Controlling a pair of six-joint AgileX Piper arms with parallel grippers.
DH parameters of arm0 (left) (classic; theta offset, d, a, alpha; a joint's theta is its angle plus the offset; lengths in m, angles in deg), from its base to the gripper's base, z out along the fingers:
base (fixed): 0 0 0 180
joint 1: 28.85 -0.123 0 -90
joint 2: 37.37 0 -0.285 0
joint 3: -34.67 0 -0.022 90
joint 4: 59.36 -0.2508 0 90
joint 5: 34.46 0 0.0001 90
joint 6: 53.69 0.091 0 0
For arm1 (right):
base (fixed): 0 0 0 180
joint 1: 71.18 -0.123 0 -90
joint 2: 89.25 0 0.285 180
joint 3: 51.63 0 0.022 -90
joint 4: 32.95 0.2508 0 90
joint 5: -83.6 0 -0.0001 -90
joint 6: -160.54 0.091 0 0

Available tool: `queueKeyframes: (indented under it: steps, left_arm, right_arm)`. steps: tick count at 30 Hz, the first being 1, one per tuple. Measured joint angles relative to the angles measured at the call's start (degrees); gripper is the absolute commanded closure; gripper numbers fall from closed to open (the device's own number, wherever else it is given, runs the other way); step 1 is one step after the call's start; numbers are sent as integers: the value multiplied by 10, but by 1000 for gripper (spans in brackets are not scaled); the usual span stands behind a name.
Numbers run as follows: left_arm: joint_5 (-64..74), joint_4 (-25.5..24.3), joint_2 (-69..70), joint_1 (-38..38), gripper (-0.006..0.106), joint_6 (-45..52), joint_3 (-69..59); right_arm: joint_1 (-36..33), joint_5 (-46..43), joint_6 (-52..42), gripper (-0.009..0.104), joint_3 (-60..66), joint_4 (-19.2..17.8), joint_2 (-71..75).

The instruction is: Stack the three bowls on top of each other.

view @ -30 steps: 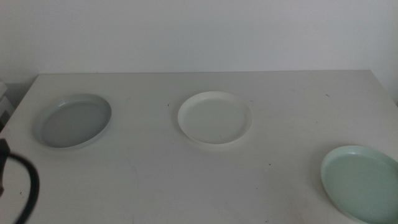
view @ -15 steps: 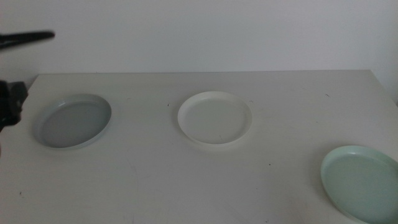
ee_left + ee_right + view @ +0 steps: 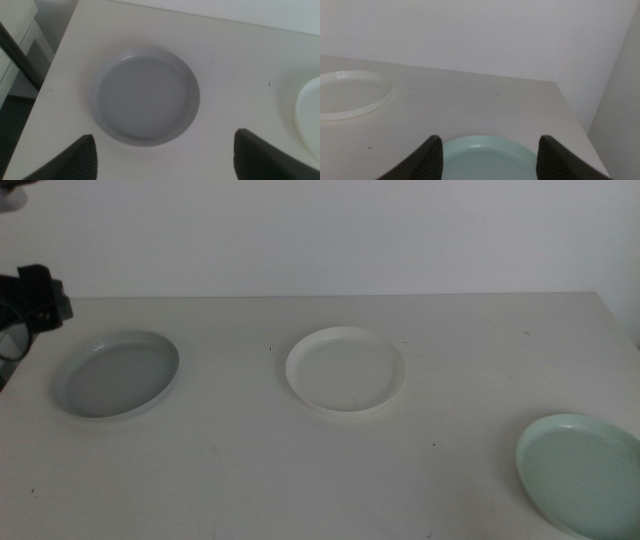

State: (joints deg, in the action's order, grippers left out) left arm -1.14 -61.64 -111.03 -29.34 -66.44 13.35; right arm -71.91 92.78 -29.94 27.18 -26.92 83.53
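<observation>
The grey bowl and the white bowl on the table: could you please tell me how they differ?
The grey bowl is darker, while the white bowl is a pale cream white. The grey bowl sits near the table's left edge, the white bowl near its middle. The left gripper hangs open above the grey bowl; no gripper is over the white bowl. Both are shallow, round, low-rimmed, empty and upright.

No legible text, label, brand, number or sign appears in any of the three current views.
</observation>
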Motion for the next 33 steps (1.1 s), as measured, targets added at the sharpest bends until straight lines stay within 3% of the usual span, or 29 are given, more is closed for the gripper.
queueKeyframes:
  steps: [9, 33]
  left_arm:
    - [133, -20, -42, 0, -4, 0, 103]
    - [226, -62, -104, -23, -4, 31, 191]
  right_arm:
    - [0, 0, 0, 47, 0, 0, 0]
    - [0, 0, 0, 47, 0, 0, 0]
